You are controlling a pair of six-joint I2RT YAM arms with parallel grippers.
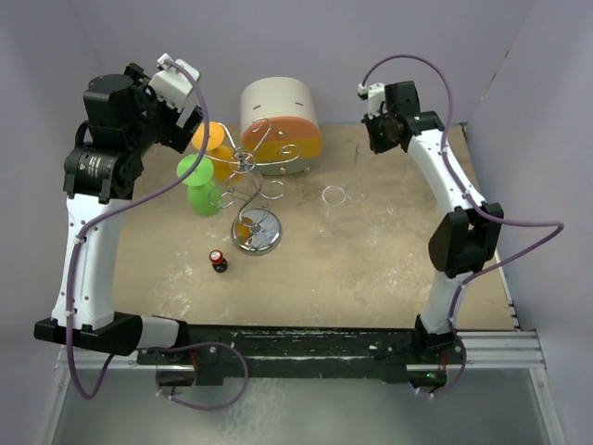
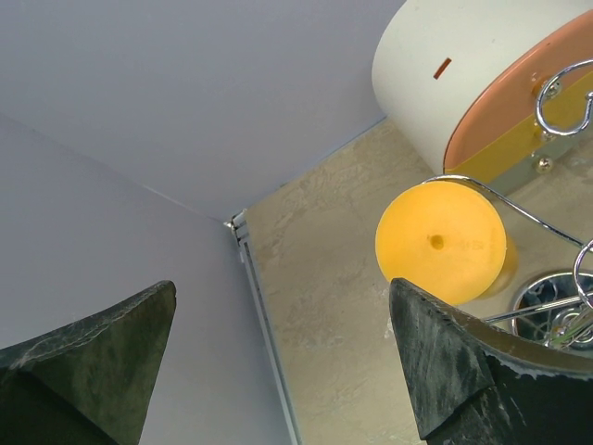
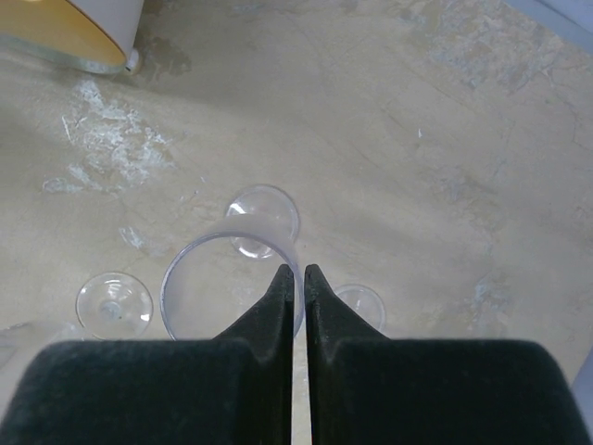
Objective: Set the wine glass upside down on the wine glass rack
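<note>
The wine glass (image 3: pixel 199 278) is clear. My right gripper (image 3: pixel 298 271) is shut on its rim and the glass still stands upright on the table, foot down. In the top view the right gripper (image 1: pixel 375 141) is at the back right, and the clear glass (image 1: pixel 335 196) shows faintly below it, right of the wine glass rack (image 1: pixel 248 176). The rack's silver scroll arms rise from a round shiny base (image 1: pixel 257 234). An orange glass (image 1: pixel 213 139) and a green glass (image 1: pixel 199 184) sit on its left side. My left gripper (image 1: pixel 182 119) is raised at the back left, open and empty (image 2: pixel 283 287), above the orange glass's foot (image 2: pixel 441 243).
A round white-and-orange drum (image 1: pixel 280 117) stands behind the rack and also shows in the left wrist view (image 2: pixel 463 83). A small red-capped object (image 1: pixel 219 260) lies in front of the rack. The purple walls close in at the back and both sides.
</note>
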